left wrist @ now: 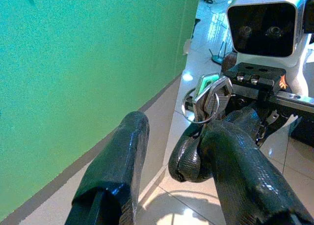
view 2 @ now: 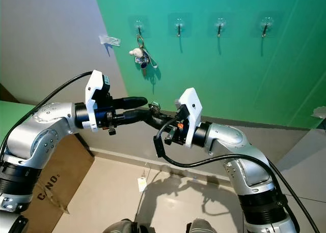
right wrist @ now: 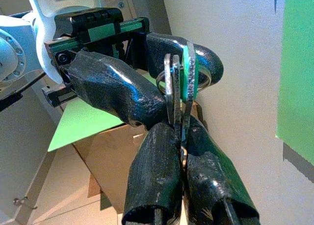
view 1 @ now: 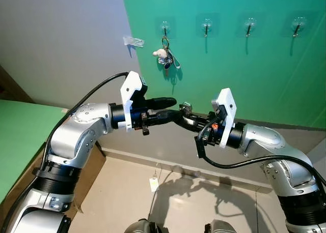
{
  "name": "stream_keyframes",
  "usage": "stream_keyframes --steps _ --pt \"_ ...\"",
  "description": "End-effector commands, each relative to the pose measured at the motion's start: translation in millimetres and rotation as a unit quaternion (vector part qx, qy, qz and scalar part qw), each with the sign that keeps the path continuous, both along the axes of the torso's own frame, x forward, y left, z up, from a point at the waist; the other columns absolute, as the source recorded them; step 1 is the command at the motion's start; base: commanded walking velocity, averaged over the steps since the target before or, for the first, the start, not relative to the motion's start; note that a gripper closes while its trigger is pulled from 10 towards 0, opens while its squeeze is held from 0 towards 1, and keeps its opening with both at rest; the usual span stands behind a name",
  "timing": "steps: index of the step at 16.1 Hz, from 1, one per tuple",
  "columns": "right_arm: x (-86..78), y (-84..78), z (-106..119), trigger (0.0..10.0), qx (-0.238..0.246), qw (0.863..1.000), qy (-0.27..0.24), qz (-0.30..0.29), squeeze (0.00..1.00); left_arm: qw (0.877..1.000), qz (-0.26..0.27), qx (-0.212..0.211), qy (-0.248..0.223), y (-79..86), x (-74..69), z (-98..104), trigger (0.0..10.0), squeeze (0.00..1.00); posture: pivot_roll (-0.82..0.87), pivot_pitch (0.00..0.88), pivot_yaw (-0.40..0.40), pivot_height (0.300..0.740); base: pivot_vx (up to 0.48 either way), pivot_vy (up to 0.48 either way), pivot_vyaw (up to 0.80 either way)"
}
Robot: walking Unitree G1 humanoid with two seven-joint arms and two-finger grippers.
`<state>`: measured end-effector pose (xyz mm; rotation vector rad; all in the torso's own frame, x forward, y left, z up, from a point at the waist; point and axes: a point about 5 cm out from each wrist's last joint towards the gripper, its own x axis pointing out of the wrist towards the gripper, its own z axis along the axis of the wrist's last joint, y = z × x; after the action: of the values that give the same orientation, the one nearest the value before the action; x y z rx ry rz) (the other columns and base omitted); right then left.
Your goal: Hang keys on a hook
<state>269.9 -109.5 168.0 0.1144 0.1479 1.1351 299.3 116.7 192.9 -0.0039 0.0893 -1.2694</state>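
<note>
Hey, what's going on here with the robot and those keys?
The right tool is shut on a bunch of keys, holding them up in front of the green wall. The left tool is open, its fingertips just short of the bunch, as if taking it over. One hook already carries another key set; three hooks beside it look bare.

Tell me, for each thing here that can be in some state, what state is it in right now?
Keys: pinched upright in the right gripper, fingers shut on them.
Left gripper: fingers open, tips just short of the key ring, not clamped.
Leftmost hook: taken, another key bunch with a white charm hangs from it.
Other three hooks: free.
Cardboard box: on the floor by the wall.
</note>
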Motion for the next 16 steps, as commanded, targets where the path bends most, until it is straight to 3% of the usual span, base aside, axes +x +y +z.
stream_keyframes --steps 1,4,12,16 --pt "-7.8 11.4 0 0.0 0.003 0.999 0.001 0.035 0.00 1.000 0.001 -0.007 -0.018 -2.3 3.6 12 10.0 0.00 -0.25 0.059 0.136 0.717 0.000 0.000 0.00" --pt "-11.4 14.5 -1 0.0 0.002 0.999 0.003 0.044 0.00 0.999 0.025 -0.021 -0.024 -3.9 9.5 16 10.0 0.00 -0.25 0.061 0.134 0.717 0.000 0.000 0.00" --pt "-19.5 12.8 -11 0.0 -0.015 0.998 0.014 0.053 0.00 0.992 0.115 -0.035 -0.045 10.4 32.8 28 10.0 0.00 -0.25 0.063 0.132 0.717 0.000 0.000 0.00" --pt "-20.6 11.9 -12 0.0 -0.018 0.998 0.016 0.053 0.00 0.990 0.128 -0.034 -0.051 15.5 37.1 30 10.0 0.00 -0.25 0.061 0.134 0.717 0.000 0.000 0.00"
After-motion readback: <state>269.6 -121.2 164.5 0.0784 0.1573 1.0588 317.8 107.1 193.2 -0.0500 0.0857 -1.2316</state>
